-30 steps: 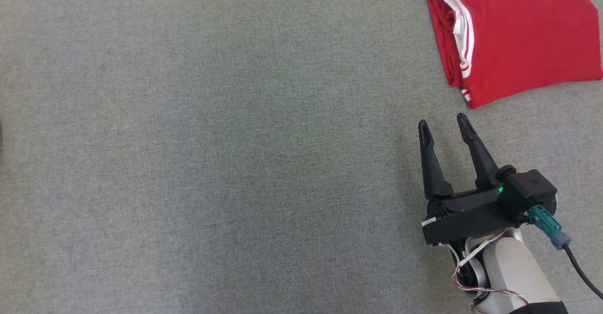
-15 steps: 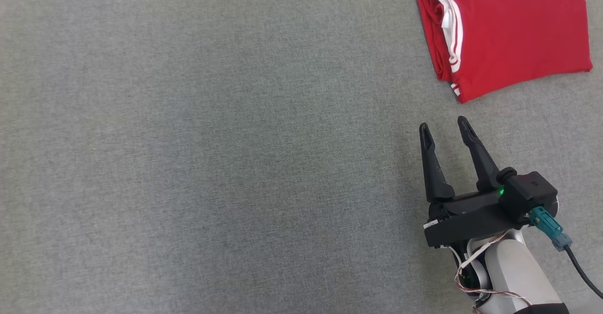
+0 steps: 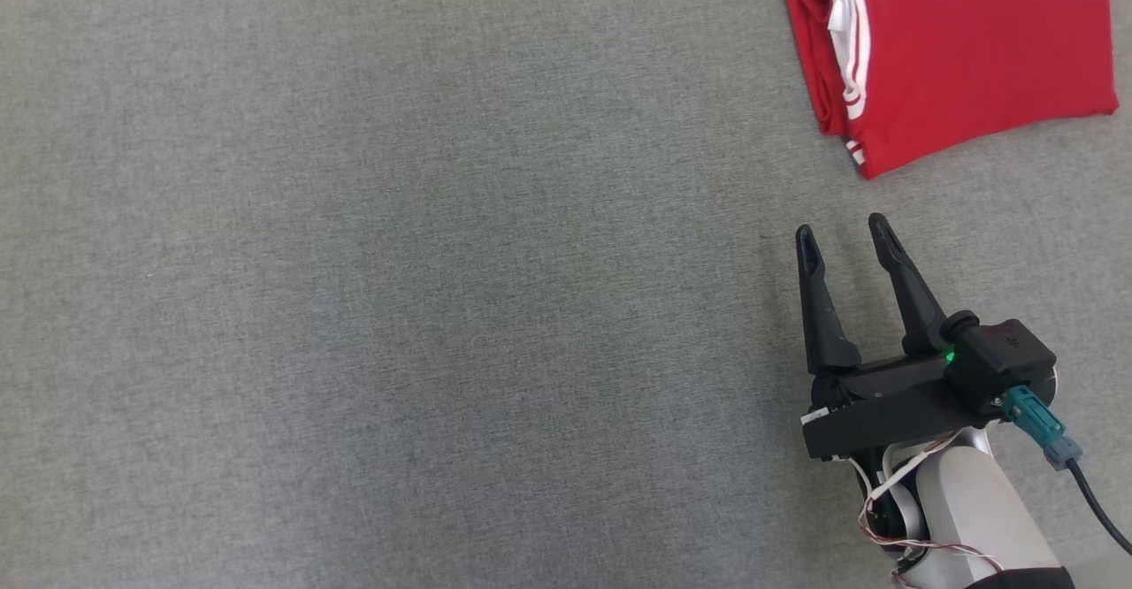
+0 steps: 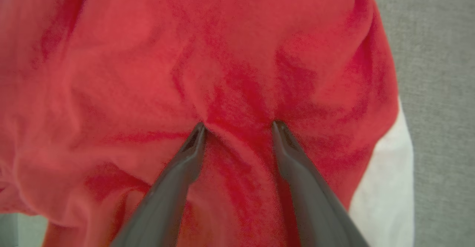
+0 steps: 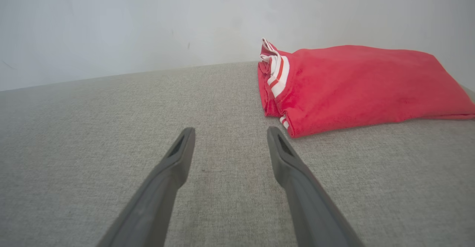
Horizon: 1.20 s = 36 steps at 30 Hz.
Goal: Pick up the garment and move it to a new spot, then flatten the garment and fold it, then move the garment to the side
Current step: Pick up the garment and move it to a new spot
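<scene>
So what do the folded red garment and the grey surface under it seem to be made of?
The folded red garment: soft knit cloth, probably cotton-like, matte and slightly fuzzy, with white striped trim. The grey surface: woven upholstery-like fabric, matte, fine weave visible.

We are looking down on a grey woven fabric surface (image 3: 354, 262), lying flat and showing faint darker and lighter patches. In the right wrist view we are seeing a plain pale wall (image 5: 130, 20) rising behind its far, slightly rounded edge. Soft, even light is falling over both.
</scene>
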### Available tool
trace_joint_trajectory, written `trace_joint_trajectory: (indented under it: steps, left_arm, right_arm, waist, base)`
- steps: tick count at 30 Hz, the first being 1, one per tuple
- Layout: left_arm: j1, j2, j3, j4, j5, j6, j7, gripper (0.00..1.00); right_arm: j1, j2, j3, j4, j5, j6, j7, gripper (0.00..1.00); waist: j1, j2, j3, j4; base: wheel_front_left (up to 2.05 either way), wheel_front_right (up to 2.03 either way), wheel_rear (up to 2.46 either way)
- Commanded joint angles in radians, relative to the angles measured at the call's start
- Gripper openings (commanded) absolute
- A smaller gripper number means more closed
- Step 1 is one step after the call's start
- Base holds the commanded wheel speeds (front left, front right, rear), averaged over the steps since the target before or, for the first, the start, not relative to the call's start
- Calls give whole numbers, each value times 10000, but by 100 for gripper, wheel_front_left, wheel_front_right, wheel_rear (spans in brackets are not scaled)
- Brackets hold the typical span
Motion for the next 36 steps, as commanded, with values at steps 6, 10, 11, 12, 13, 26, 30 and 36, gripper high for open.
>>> trace_joint_trajectory:
  steps: [6, 10, 11, 12, 13, 26, 30, 36]
  left_arm:
    - [170, 79, -353, -332, -182, 9, -635, 0]
    - [92, 131, -631, -796, -425, 9, -1376, 0]
    - [54, 119, -708, -923, -488, 9, -1492, 0]
    - [24, 119, -777, -1024, -549, 9, -1547, 0]
    - [-10, 114, -823, -1118, -613, 9, -1638, 0]
    - [-142, -63, -1833, -3353, -1322, 9, -2642, 0]
    - [-215, -96, -2331, -4226, -1458, 8, -2888, 0]
    - [-337, -148, -2862, -5439, -1481, 8, -3056, 0]
  right_arm:
    - [-115, -61, 10, 33, -94, -6, -19, 100]
    - [-118, -88, -16, 129, -62, -6, -19, 100]
    - [-102, -93, -36, 146, -62, -6, -19, 100]
    - [-84, -87, -40, 165, -67, -6, -19, 100]
    - [-66, -74, -37, 183, -66, -6, -19, 100]
    - [194, 53, 18, 416, 93, -6, -18, 100]
    - [294, -2, -3, 484, 188, -6, -18, 100]
    - [460, 55, -67, 556, 221, -6, -18, 100]
  waist:
    - [1, 1, -7, 163]
    - [1, 1, -130, 277]
    - [1, 1, -169, 307]
    - [1, 1, -219, 333]
    - [1, 1, -281, 360]
    - [1, 1, -1496, 509]
    - [1, 1, -1912, 454]
    - [1, 1, -2336, 365]
  base:
    - [0, 0, 0]
    - [0, 0, 0]
    - [0, 0, 0]
    - [0, 0, 0]
    - [0, 0, 0]
    - [0, 0, 0]
    - [0, 0, 0]
    - [0, 0, 0]
